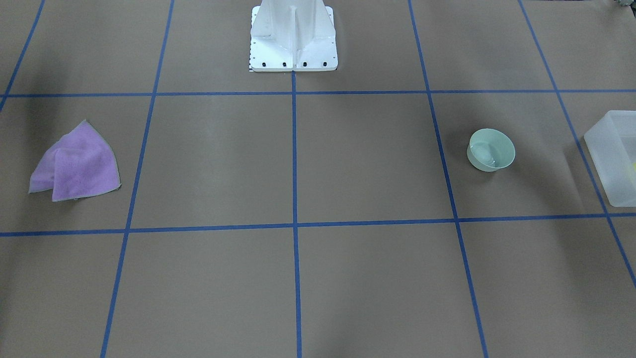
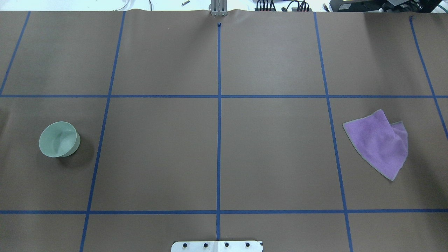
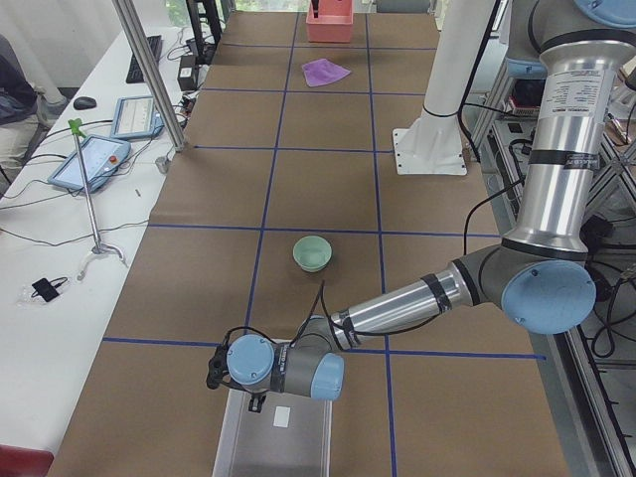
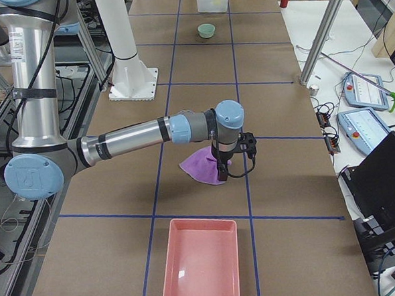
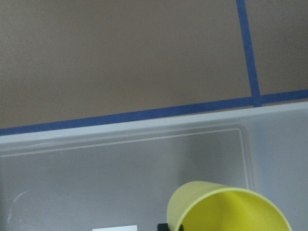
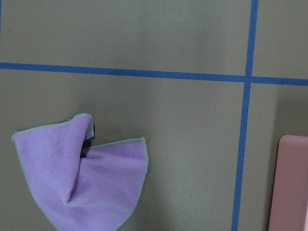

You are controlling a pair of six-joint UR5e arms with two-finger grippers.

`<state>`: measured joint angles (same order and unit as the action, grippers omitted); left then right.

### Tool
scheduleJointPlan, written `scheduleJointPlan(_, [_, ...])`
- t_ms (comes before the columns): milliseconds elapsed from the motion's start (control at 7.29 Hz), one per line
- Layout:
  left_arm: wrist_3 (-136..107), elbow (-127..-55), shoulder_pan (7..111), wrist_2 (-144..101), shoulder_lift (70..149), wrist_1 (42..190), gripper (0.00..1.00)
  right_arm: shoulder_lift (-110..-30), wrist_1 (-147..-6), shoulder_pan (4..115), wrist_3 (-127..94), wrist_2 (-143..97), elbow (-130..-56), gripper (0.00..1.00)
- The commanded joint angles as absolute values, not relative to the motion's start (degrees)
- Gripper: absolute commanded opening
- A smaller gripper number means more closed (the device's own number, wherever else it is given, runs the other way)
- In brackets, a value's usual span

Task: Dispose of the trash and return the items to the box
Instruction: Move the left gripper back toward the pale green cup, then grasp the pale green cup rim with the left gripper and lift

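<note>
The yellow cup (image 5: 226, 211) is inside the frosted white box (image 5: 120, 127), low in the left wrist view with its mouth toward the camera. My left gripper (image 3: 254, 402) hangs over the box (image 3: 273, 442); it is nearly shut, but I cannot tell whether it holds the cup. The mint-green bowl (image 2: 58, 139) stands upright on the table, apart from the box (image 1: 613, 154). My right gripper (image 4: 222, 172) is just above a purple cloth (image 4: 202, 166); its state cannot be told.
The purple cloth (image 2: 379, 141) lies crumpled on the robot's right side. A pink tray (image 4: 201, 262) sits at that table end and shows at the right wrist view's edge (image 6: 293, 183). The white robot base (image 1: 293, 40) stands mid-table.
</note>
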<state>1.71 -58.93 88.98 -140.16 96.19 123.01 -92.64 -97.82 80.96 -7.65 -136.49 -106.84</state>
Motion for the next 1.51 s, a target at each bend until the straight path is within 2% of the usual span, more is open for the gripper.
scheduleJointPlan(0, [1.9,-59.4,88.8,-140.3,96.6,122.9,0.97,-92.5,-97.8,80.9,-7.6,-136.4,-106.8,1.0])
scheduleJointPlan(275, [1.9,-61.6,89.4,-144.1,97.3,121.0,0.97,-92.5,-97.8,80.9,-7.6,-136.3,-106.9,1.0])
scheduleJointPlan(412, [1.7,-67.7,89.6,-145.7,97.3,113.6,0.97,-92.4,-97.8,80.9,-7.6,-136.3,-106.9,1.0])
scheduleJointPlan(549, [0.9,-77.2,89.3,-142.0,96.9,104.1,0.97,-92.4,-97.7,80.9,-7.6,-136.4,-107.0,1.0])
scheduleJointPlan(686, [-7.6,-82.8,86.5,-138.7,96.2,103.1,0.97,-92.4,-97.8,80.9,-7.6,-136.3,-107.0,1.0])
scheduleJointPlan(824, [-17.4,-87.0,80.3,-138.3,92.8,108.8,0.97,-92.5,-97.8,80.9,-7.6,-136.4,-106.9,1.0])
scheduleJointPlan(1098, [-35.8,-88.9,70.1,-135.9,91.1,120.9,0.97,-92.4,-97.8,80.9,-7.6,-136.4,-107.0,1.0])
scheduleJointPlan(1373, [-42.6,-93.1,63.0,-132.3,90.1,121.0,0.97,-92.5,-97.8,80.9,-7.6,-136.4,-107.0,1.0])
